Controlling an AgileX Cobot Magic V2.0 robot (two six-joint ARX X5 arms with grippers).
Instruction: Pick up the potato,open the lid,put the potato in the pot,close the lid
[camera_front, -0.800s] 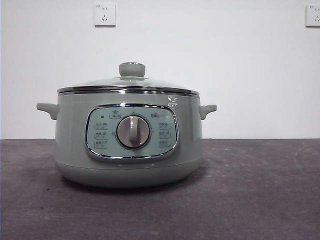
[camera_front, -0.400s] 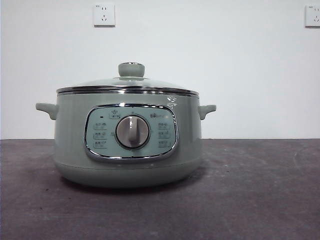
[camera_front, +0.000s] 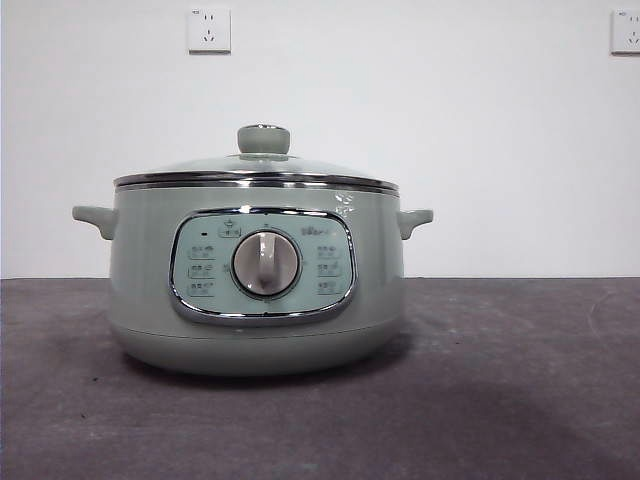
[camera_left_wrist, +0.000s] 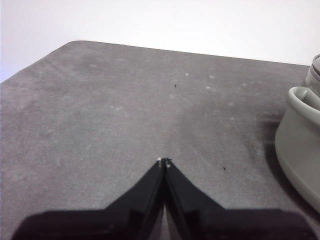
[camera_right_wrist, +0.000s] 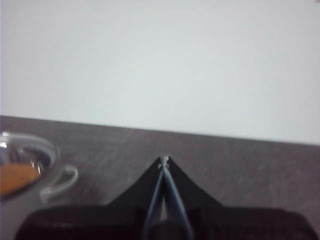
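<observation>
A: What's blocked on the surface?
B: Middle-left is taken up by the pot, w/ the lid shut on top; side handles stick out.
A: Open room?
B: Bare surface is seen to the pot's right, in front, & to its left.

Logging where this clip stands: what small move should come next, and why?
Probably just let the right arm finish its move to rest: leave the left arm parked. The lid sits on the pot, an orange shape, likely the potato, shows through its glass, and the left gripper and right gripper are shut, clear of the pot.
</observation>
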